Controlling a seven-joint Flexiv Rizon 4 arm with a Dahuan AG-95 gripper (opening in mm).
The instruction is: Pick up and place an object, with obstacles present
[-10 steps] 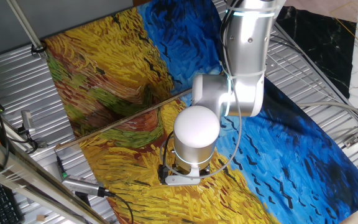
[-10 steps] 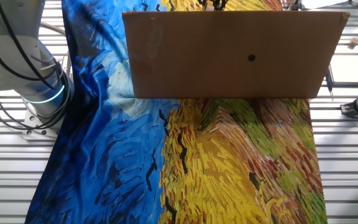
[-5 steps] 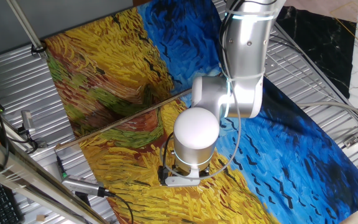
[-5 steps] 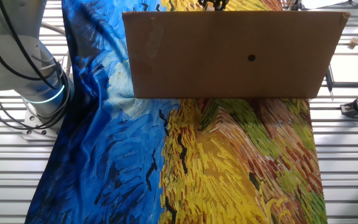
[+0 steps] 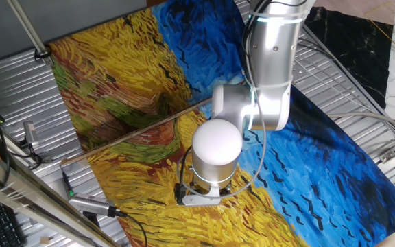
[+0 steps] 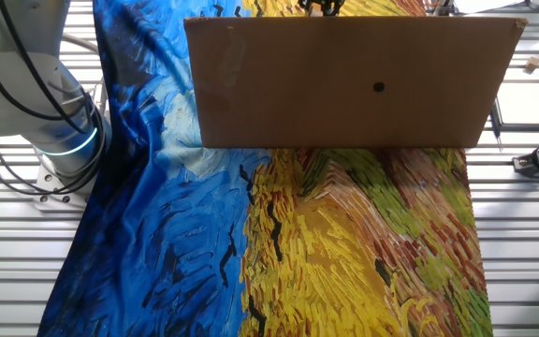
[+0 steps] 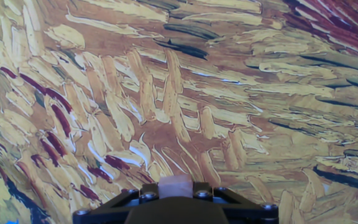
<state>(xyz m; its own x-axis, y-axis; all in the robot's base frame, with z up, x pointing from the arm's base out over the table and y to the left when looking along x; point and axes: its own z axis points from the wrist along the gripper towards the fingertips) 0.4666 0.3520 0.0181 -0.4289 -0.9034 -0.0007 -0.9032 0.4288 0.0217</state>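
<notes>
Pale tan and wood-like, the cube [image 7: 176,186] is seen in the hand view, at the bottom edge of the picture, seated between the black jaw parts of the pincer [image 7: 176,194] and carried above the painted cloth [image 7: 185,93]. The pincer is judged to be closed on the cube, with a narrow gap exactly filled by it; the fingertips themselves are not shown. In one fixed view the cube is hidden under the arm's white wrist [image 5: 217,147], which hangs over the yellow part of the cloth, just on the near side of the cardboard board.

The cube is judged to be very light and stiff, so little force is needed (its smooth faces and small size leave it liable to twist or slip out if the hold is off-centre). It is best taken on two opposite flat faces, squarely and near the middle, as appears to be the case here.

The cardboard board stands upright across the cloth, rising past the pincer's height as far as can be told. In the other fixed view the cube and the pincer's jaw parts just show above the board's top edge. The cloth is spread on a ribbed metal worktop [image 5: 19,103].
</notes>
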